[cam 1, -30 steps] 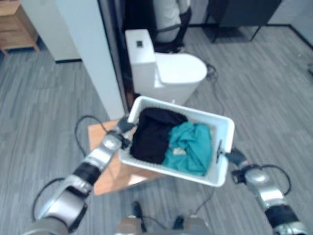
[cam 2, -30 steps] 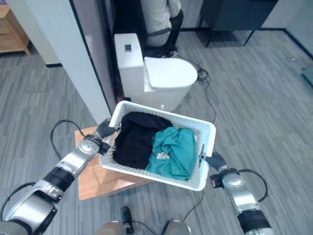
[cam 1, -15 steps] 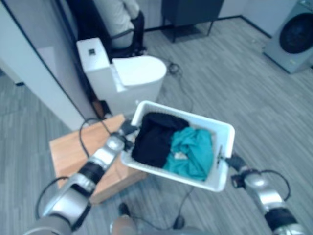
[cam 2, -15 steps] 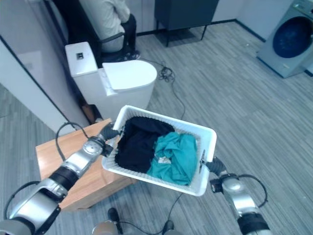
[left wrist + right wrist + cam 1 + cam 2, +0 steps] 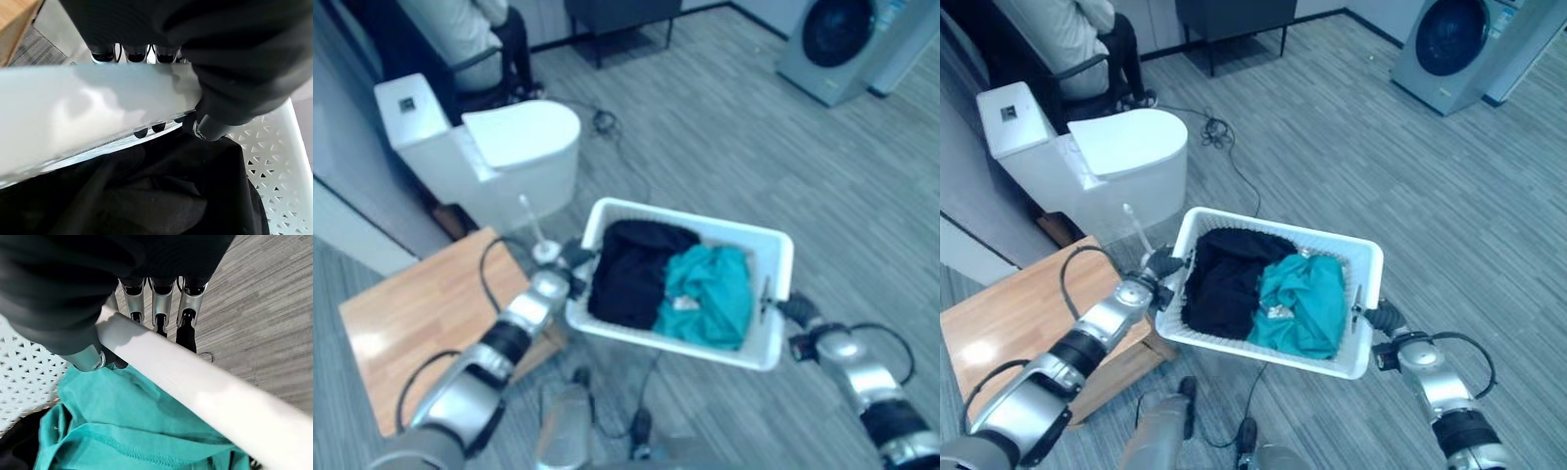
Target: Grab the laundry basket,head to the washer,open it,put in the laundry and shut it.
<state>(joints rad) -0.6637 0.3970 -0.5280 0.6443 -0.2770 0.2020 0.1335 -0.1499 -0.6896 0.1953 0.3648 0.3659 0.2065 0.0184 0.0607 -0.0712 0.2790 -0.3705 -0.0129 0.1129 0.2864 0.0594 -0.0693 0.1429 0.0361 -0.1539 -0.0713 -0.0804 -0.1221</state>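
I carry a white laundry basket in the air between both hands. Inside lie a black garment on the left and a teal garment on the right. My left hand is shut on the basket's left rim, fingers under it and thumb over the inside. My right hand is shut on the right rim the same way. A grey washer with a dark round door stands at the far right, well away from the basket.
A white toilet stands at the back left, with a seated person behind it. A low wooden table lies under my left arm. A dark cabinet on legs is at the back. Grey plank floor stretches toward the washer.
The whole view has swung right: the toilet and wooden table slid left and the washer came further into view. The basket stays held the same way in both hands.
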